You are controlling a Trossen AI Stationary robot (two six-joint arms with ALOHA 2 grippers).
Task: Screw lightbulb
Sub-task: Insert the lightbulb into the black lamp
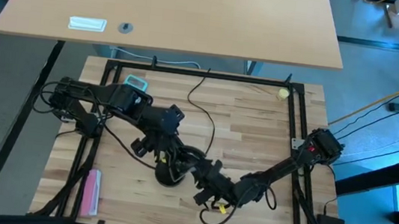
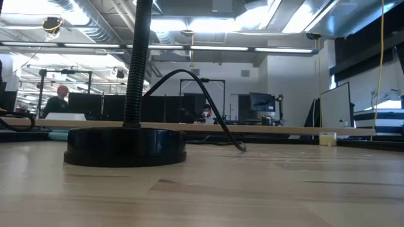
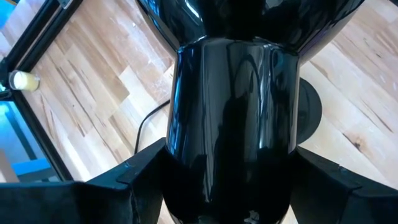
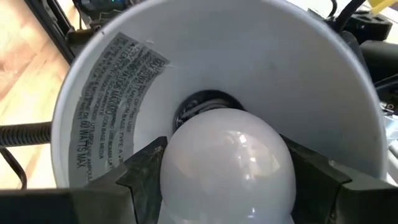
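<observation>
Lightbulb point(image 4: 227, 165) sits inside the white-lined lamp shade point(image 4: 112, 81), its base pointed at the socket point(image 4: 202, 106); right gripper point(image 4: 227, 186) grasps it, one finger on each side of the globe. Left gripper point(image 3: 230, 180) is clenched around the outside of the glossy black shade point(image 3: 233, 112). Both meet near the middle of the tabletop point(image 1: 251, 125), about mid-width, over the lamp's round black base point(image 2: 125, 147).

Around: the lamp cord point(image 1: 204, 105) loops across the centre toward the back edge. A small pale yellow cylinder point(image 1: 283, 94) lies at the back right corner, a teal object point(image 1: 136, 83) near the back left, a pink item point(image 1: 90, 191) at the front left corner. A black frame point(image 1: 204, 72) rims the tabletop. Open wood lies in the right half, behind the right arm.
</observation>
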